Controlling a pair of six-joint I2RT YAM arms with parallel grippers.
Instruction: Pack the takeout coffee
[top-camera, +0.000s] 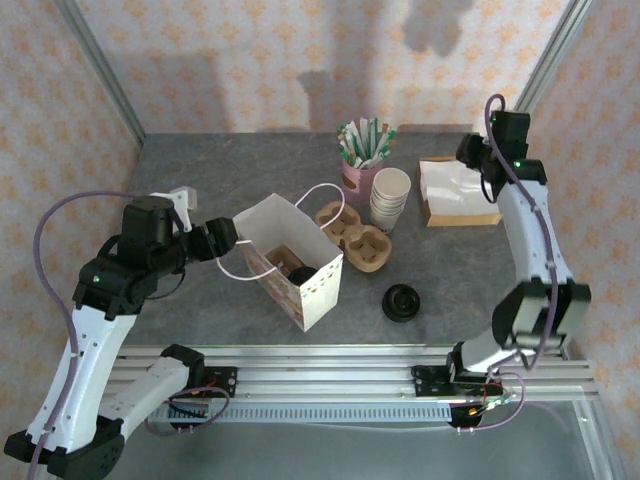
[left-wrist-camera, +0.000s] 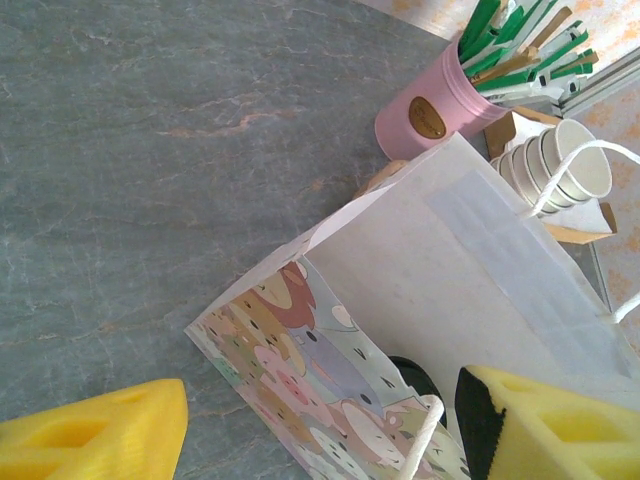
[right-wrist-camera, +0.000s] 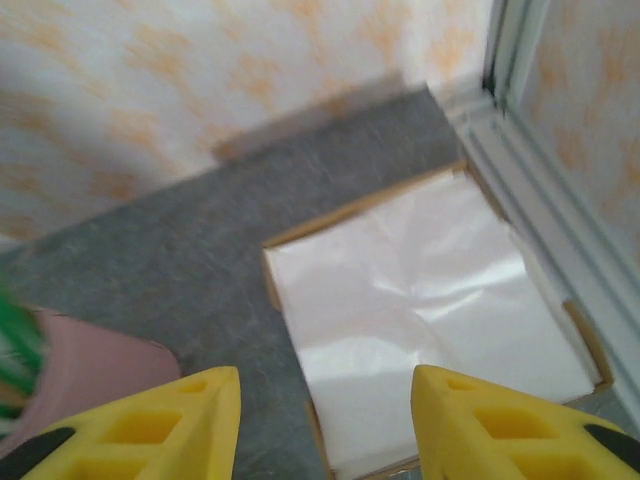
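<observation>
- Grey, stone-patterned table carries everything I see from the overhead camera.
- At the middle of it, somewhat nearer the near edge, a white paper bag with a cartoon-printed side and cord handles stands with its mouth open.
- My task item, the takeout coffee, sits inside that bag. I see its round black plastic lid down in the opening, but the bag wall hides the pale cup under it.
- My left gripper is at the bag's left rim. On its wrist camera the yellow fingers stand spread wide, one outside the printed wall and the other over the bag's mouth. I cannot tell whether either touches the paper.
- My right gripper hovers over the far right corner of the table, jaws spread with nothing between them.
- Below it lies a flat stack of white napkins in a shallow brown cardboard tray.
- A pink cup full of green-and-white sticks stands near the far edge, and a stack of lidless cream paper cups is just beside it on the right.
- A brown moulded cup carrier lies just right of the bag.
- A short stack of black lids sits toward the near edge, right of the bag and apart from it.
</observation>
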